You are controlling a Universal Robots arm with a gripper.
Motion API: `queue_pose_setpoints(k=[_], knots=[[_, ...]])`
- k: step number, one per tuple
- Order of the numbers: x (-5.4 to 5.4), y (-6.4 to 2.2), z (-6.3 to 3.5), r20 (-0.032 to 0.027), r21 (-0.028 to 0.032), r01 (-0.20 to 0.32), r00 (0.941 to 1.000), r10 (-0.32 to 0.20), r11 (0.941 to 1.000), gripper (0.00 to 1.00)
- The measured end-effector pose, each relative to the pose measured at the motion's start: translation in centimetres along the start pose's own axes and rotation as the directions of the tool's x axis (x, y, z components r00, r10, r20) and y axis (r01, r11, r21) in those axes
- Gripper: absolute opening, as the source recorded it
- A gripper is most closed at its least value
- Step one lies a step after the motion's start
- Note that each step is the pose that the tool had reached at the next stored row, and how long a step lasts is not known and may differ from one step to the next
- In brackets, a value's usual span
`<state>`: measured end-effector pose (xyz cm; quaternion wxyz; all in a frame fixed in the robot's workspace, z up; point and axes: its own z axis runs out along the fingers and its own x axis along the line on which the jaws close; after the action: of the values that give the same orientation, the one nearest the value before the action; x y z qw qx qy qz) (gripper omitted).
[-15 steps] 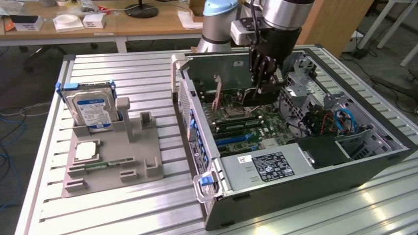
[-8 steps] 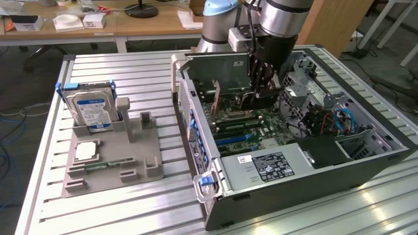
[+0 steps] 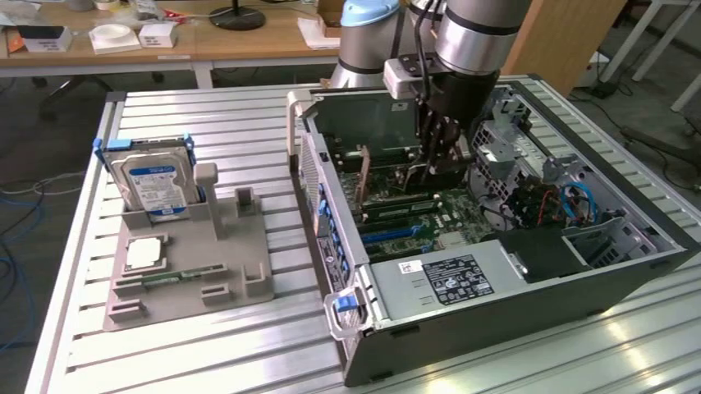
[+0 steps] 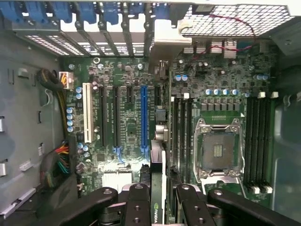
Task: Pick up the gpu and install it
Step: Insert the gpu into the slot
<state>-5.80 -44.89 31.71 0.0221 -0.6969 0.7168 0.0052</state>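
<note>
**Arm pose.** The silver-and-grey jointed robot arm [image 3: 474, 33] reaches steeply down from the far side of the table into an open computer. Its black multi-link gripper [image 3: 438, 156] points straight down inside the case. In the wrist view the black fingers [image 4: 138, 202] are clamped on either side of the gpu [image 4: 155, 214]. This is a thin green circuit card seen edge-on, with a white logo on the strip visible between the fingers.

**Position of the card.** The gpu hangs upright over the green motherboard [image 4: 211, 89], just beside the long blue expansion slot [image 4: 144, 117] and parallel to it. Whether its lower edge touches any slot cannot be told. Its cooler is hidden.

**Containers.**
- The black tower computer case [image 3: 493, 320] lies on its side, lid off, on the ribbed aluminium table [image 3: 219, 361].
  - It holds the motherboard, with a bare silver processor socket [image 4: 218, 150].
  - Black memory slots [image 4: 258, 141] and bundled coloured cables [image 4: 59, 160] are also inside.
- At the exterior view's left, well apart from the case, sits a grey moulded parts holder [image 3: 235, 271].
  - A boxy hard drive with a blue-and-white label [image 3: 153, 185] stands upright in its rear cradle.
  - A square silver processor chip [image 3: 144, 253] lies flat in front.
  - A narrow green memory stick [image 3: 170, 279] lies beside the chip.
</note>
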Motion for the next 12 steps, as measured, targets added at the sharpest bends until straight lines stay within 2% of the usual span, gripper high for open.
queue_pose_setpoints(k=[5,9,12], knots=[[0.6,0.02,0.46,-0.0005,0.0002,0.0,1.0,0.0,1.0,0.26],[0.6,0.83,1.36,-0.0072,0.0001,0.0,1.0,0.0,1.0,0.26],[0.8,0.97,1.6,-0.0091,0.0002,0.0,1.0,0.0,1.0,0.26]])
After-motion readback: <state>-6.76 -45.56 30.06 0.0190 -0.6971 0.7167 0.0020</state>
